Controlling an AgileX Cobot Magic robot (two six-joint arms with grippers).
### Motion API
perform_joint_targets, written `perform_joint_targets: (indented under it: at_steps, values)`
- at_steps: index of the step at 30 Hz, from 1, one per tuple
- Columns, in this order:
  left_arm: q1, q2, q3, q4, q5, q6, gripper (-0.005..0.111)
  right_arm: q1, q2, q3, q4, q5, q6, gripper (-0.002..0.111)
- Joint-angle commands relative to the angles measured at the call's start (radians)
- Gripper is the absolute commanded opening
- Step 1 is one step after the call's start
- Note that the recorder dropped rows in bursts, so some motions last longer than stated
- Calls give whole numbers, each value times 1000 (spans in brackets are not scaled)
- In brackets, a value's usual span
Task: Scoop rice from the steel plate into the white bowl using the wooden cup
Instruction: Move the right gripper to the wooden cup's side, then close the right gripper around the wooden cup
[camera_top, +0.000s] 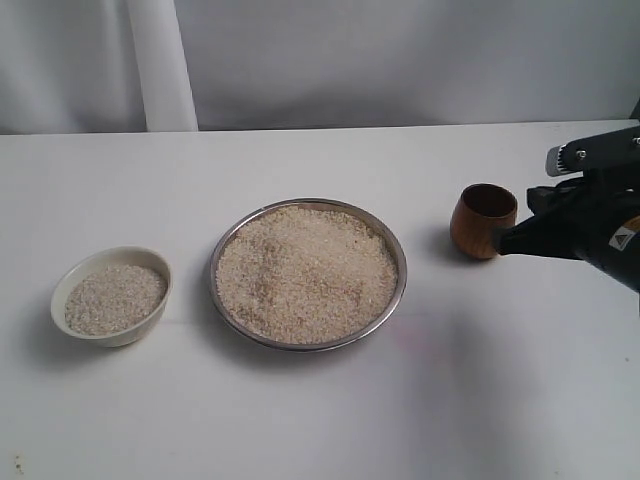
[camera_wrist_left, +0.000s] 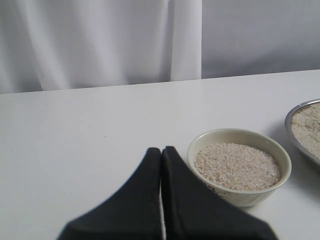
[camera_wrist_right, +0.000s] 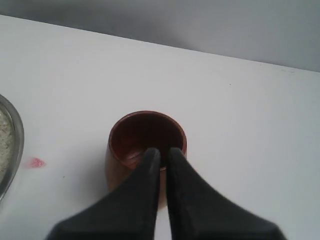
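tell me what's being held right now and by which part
Nothing, it seems. The right gripper is shut, sitting at the wooden cup's outer wall, not around it; the left gripper is shut on nothing.

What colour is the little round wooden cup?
Glossy reddish-brown wooden cup, darker inside; right wrist view shows it best.

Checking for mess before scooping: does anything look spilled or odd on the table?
No rice is spilled and the wooden cup stands upright. Only a small pinkish-red smudge on the table, between cup and steel plate, looks out of place.
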Motion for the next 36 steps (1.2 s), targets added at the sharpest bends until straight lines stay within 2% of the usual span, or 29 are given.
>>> perform_joint_targets:
  at_steps: [1, 5, 7, 8, 12, 16, 22, 30, 36]
  values:
    - [-3, 0, 2, -8, -11, -5, 0, 5, 1, 3, -104, -1, 114, 36]
    - [-3, 0, 2, -8, -11, -5, 0, 2, 1, 3, -19, -14, 117, 84]
    - [-3, 0, 2, -8, -11, -5, 0, 2, 1, 3, 27, -6, 116, 101]
    - [-3, 0, 2, -8, -11, -5, 0, 2, 1, 3, 39, -6, 124, 105]
    - [-3, 0, 2, -8, -11, -5, 0, 2, 1, 3, 1, 12, 118, 105]
    - [-3, 0, 2, -8, -11, -5, 0, 2, 16, 3, -66, -47, 114, 105]
    - [-3, 0, 2, -8, -11, -5, 0, 2, 126, 3, -114, -210, 97, 105]
    - [-3, 0, 2, -8, -11, -5, 0, 2, 295, 3, -115, -453, 43, 105]
    - [-3, 0, 2, -8, -11, -5, 0, 2, 407, 3, -81, -571, 10, 105]
